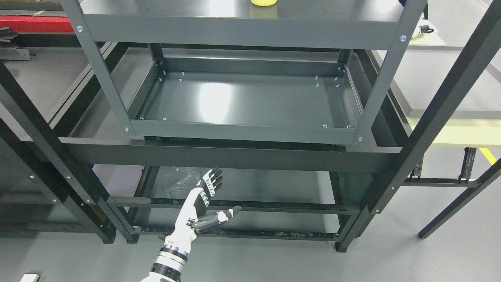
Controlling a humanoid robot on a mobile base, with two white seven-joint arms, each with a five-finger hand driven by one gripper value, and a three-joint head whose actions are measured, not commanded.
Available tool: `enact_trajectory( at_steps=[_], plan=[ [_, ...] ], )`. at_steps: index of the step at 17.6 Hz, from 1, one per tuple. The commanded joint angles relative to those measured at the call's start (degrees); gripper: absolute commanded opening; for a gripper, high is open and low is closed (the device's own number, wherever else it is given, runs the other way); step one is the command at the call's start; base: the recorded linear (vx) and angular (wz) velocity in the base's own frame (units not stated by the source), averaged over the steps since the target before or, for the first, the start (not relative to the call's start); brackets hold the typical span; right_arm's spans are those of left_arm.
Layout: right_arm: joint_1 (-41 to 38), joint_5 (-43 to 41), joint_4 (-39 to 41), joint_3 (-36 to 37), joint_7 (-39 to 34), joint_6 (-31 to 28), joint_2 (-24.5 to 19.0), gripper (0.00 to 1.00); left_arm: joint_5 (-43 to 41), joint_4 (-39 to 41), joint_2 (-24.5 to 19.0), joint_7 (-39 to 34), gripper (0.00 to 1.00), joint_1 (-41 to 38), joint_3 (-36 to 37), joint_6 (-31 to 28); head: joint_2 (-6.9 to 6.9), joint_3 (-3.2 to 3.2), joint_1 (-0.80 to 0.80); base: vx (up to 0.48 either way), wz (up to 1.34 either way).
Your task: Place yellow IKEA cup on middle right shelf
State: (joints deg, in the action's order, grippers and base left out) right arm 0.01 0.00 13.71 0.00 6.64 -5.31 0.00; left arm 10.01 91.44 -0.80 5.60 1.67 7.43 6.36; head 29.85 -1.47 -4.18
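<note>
On upper shelf point(242, 15), yellow cup point(264, 2), left hand point(205, 197) far below

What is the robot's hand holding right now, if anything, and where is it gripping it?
Nothing. The left hand is open and empty, low in front of the shelf unit; the yellow cup sits on the shelf above.

No readable text, label, brand, number or sign is to be found anywhere in the head view. No print can be made out on the dark grey metal shelf rack point(242, 35), nor on the yellow cup point(264, 2) at the top edge.
</note>
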Motion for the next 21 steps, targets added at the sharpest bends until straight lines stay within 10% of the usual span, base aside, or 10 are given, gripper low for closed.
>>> enact_trajectory(
  at_steps=[1,21],
  plan=[
    [-0.8,-1.41,0.0,-0.97,0.04,-0.05,1.0,0.99,-0.6,5.49,-0.2,-2.87,0.99,0.17,-8.03,-1.7,0.0,0.0,0.0,0.004,0.02],
    [-0.8,-1.41,0.0,-0.97,0.04,-0.05,1.0,0.99,-0.87,9.81,-0.2,-7.45,0.99,7.82,-10.15,-10.22,0.0,0.0,0.0,0.0,0.0]
  ],
)
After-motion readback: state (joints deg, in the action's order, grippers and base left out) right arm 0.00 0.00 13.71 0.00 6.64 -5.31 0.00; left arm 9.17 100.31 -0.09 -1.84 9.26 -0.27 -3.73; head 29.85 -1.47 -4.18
